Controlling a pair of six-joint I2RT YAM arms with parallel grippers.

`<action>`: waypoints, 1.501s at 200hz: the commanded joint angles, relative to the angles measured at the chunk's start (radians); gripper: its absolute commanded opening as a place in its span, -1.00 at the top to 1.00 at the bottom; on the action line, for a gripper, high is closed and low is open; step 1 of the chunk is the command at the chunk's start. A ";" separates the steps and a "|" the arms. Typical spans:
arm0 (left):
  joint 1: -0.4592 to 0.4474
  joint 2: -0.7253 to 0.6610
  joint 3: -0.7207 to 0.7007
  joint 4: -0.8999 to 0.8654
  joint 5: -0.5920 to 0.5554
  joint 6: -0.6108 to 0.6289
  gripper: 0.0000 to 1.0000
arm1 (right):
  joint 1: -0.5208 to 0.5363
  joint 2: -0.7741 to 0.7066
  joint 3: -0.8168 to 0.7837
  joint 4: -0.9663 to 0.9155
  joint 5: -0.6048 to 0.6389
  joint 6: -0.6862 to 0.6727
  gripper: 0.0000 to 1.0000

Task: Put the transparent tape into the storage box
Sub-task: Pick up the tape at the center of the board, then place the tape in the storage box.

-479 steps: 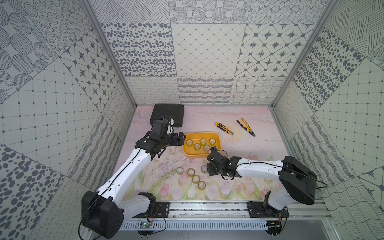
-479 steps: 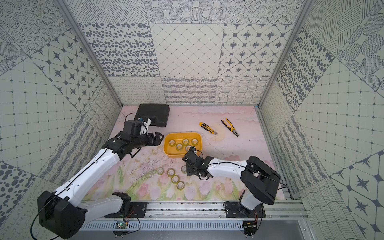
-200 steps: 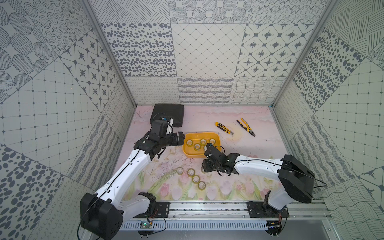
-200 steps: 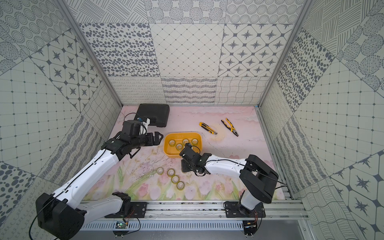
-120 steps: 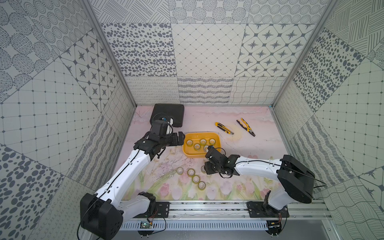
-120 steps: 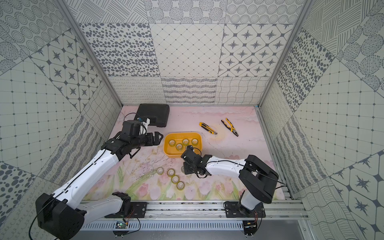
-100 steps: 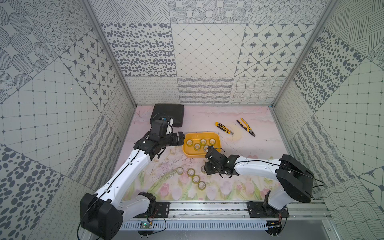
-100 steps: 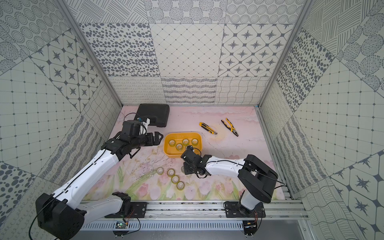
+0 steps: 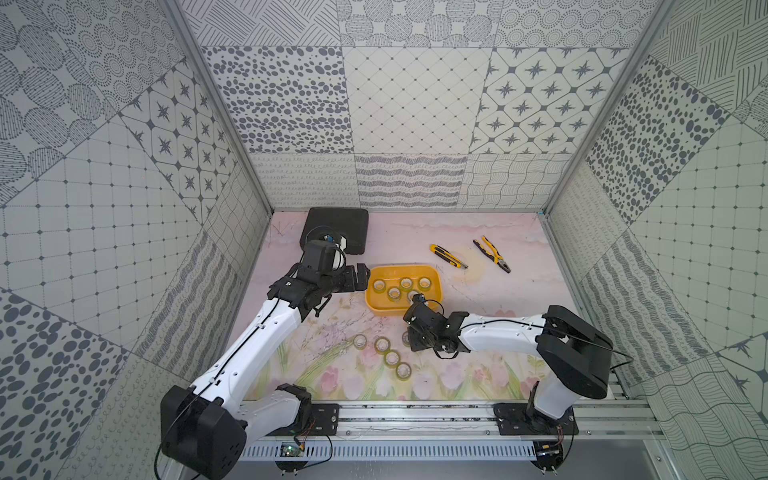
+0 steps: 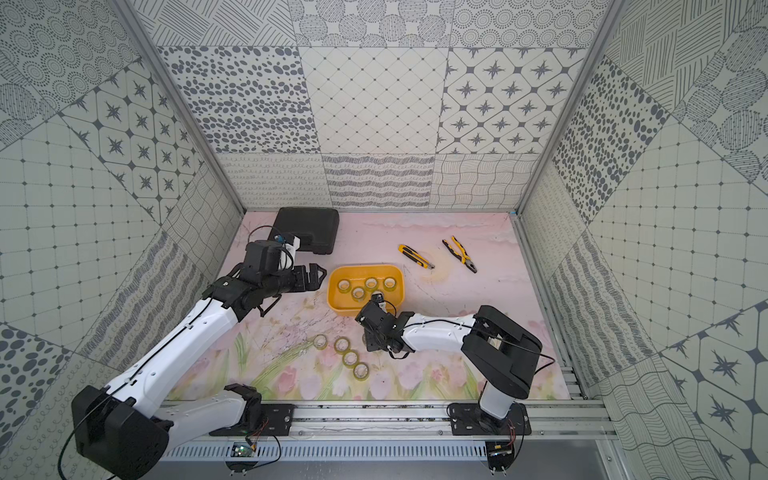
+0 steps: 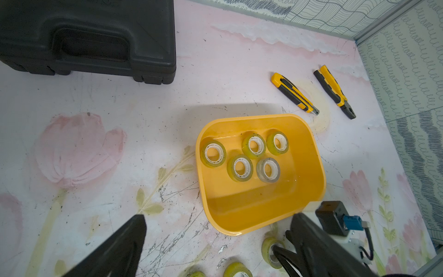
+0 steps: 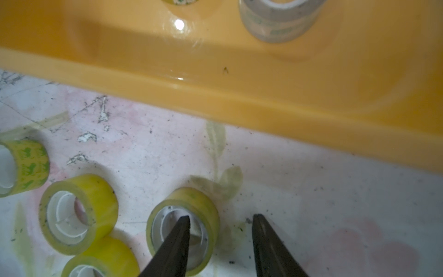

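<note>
The storage box (image 9: 401,267) (image 10: 365,267), a shallow yellow-orange tub, holds several transparent tape rolls (image 9: 394,293) (image 11: 239,167). Several more rolls lie on the mat in front of it (image 9: 382,344) (image 10: 342,344) (image 12: 96,191). My right gripper (image 9: 409,340) (image 10: 368,341) (image 12: 221,217) is down over one loose roll (image 12: 191,199) (image 11: 267,249) beside the tub's front wall. It is open, with one finger inside the roll's core and the other outside, not touching. My left gripper (image 9: 359,277) (image 10: 316,277) (image 11: 219,223) hangs wide open and empty left of the tub.
A black plastic case (image 9: 336,228) sits at the back left. A yellow utility knife (image 9: 448,255) and yellow-handled pliers (image 9: 492,254) lie behind and to the right of the tub. Patterned walls close in the back and both sides.
My right gripper has shifted slightly left and come down over the loose roll by the tub, its jaws a little narrower. The left arm has not moved.
</note>
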 commanded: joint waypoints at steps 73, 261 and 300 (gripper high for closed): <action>-0.006 0.053 0.010 0.050 -0.036 0.034 -0.99 | 0.018 -0.068 -0.060 0.004 -0.003 0.013 0.95; -0.005 -0.066 -0.061 0.129 -0.094 -0.013 -0.98 | -0.183 -0.219 0.258 -0.230 -0.111 -0.134 1.00; -0.003 -0.055 -0.047 0.107 -0.112 0.004 -0.99 | -0.247 -0.131 0.366 -0.230 -0.164 -0.194 1.00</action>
